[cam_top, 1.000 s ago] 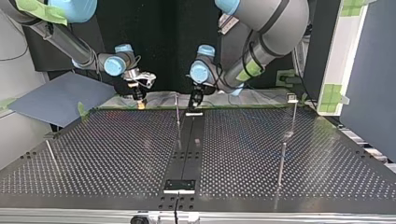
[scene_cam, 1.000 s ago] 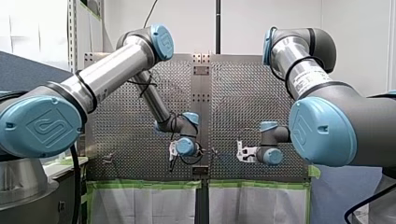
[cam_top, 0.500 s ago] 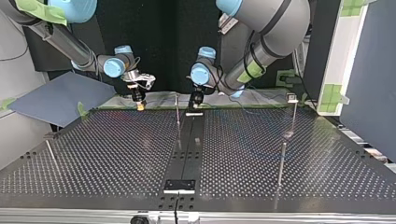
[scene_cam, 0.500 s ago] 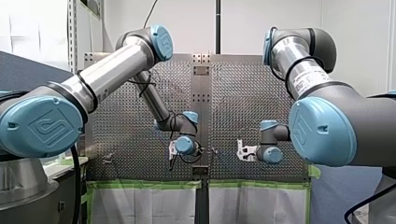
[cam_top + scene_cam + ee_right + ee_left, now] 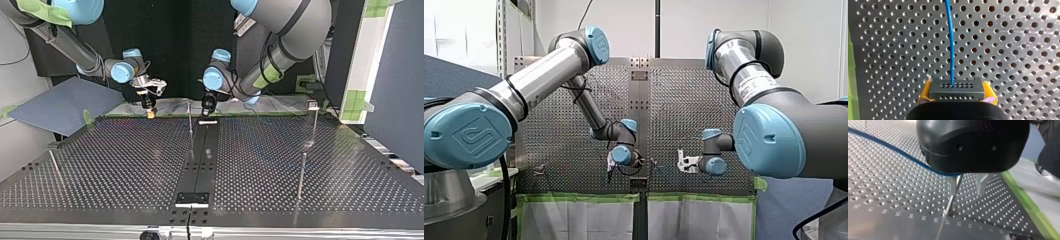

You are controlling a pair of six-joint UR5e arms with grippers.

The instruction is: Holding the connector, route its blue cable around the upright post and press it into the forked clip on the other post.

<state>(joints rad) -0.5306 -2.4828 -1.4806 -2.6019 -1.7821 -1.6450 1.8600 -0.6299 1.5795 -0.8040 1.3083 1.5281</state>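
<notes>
My right gripper [image 5: 957, 91] has its yellow pads clamped on the black connector [image 5: 956, 88], and the blue cable [image 5: 950, 45] runs straight ahead from it over the perforated table [image 5: 1010, 50]. My left gripper [image 5: 968, 187] has its metal fingers apart and empty, with the upright post [image 5: 949, 204] just under one tip and the cable passing behind. This looks like early routing, so next the connector needs swinging round the post with the cable kept taut. No writing is readable; the label [image 5: 755, 84] is too small.

A big grey table [image 5: 110, 165] full of little holes fills the top view. A flat black strip [image 5: 199, 160] runs down its middle, from twelve o'clock to six o'clock. A small dark plate [image 5: 192, 199] with a shiny edge sits on the strip near six o'clock. A blue-grey board [image 5: 60, 105] lies beside the table at ten o'clock. In the front view, green tape [image 5: 579, 196] runs along the table's edge near six o'clock. A white sheet [image 5: 574, 222] hangs just under the tape. A thin black pole [image 5: 657, 25] stands at twelve o'clock, in front of a white wall [image 5: 684, 25].
</notes>
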